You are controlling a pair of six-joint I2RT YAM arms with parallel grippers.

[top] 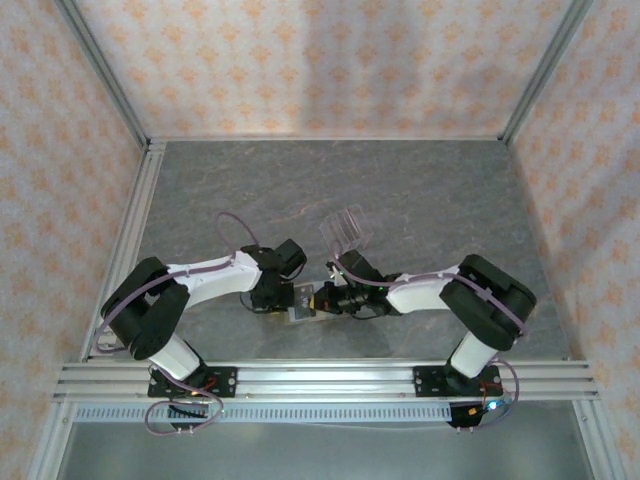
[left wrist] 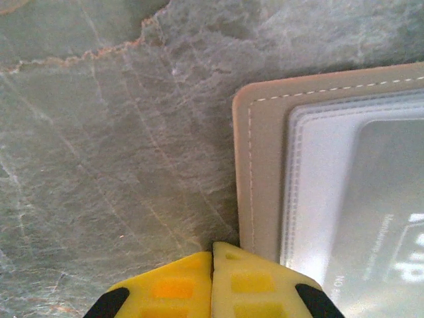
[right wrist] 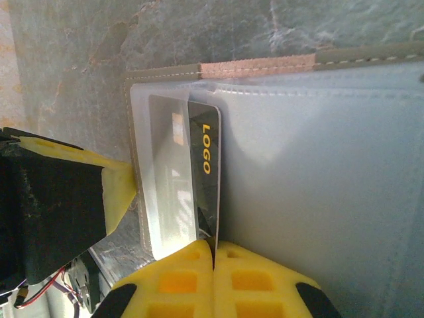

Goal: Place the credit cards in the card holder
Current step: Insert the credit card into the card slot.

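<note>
Insertion: right gripper clenched on the credit card, long axis pointing ahead into a clear pocket of the open card holder; left gripper, closed, abuts its edge.

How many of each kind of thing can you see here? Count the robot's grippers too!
2 yellow-fingered grippers: left gripper, right gripper
1 tan open card holder with clear sleeves
1 dark plastic card printed LOGO
1 clear acrylic slotted stand
Total: 5
</note>
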